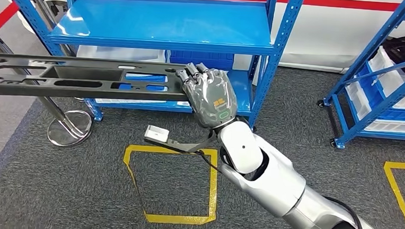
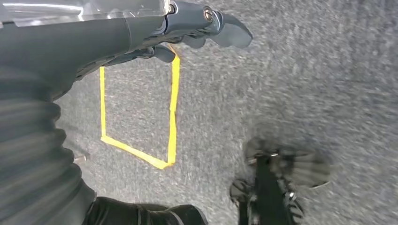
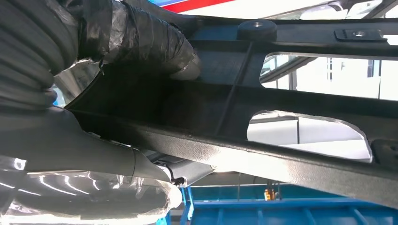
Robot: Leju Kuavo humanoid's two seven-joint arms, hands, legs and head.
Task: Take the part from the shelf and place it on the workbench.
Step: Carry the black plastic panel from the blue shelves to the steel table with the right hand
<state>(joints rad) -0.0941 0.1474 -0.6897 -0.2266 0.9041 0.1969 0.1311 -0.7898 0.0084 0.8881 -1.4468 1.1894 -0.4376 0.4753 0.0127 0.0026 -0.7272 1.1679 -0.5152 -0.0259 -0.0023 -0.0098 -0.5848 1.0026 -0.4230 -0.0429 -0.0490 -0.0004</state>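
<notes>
Part (image 1: 70,78): one, long black panel with slots, held level in front of the shelf (image 1: 168,25), clear of it. Right hand (image 1: 208,93): fingers clamped on one end. Left hand (image 2: 141,37): hangs over the floor, fingers open, holding nothing. Handling advice: keep the panel level; its far end overhangs and could strike the shelf posts when turning toward the workbench. Shelves: two. Yellow floor squares (image 1: 172,184): two.

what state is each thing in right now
part: held level at one end, off the shelf
right hand: grips the part's end
left hand: hangs over the floor, fingers open, holding nothing
shelf: top level bare, bins on the lower level
</notes>
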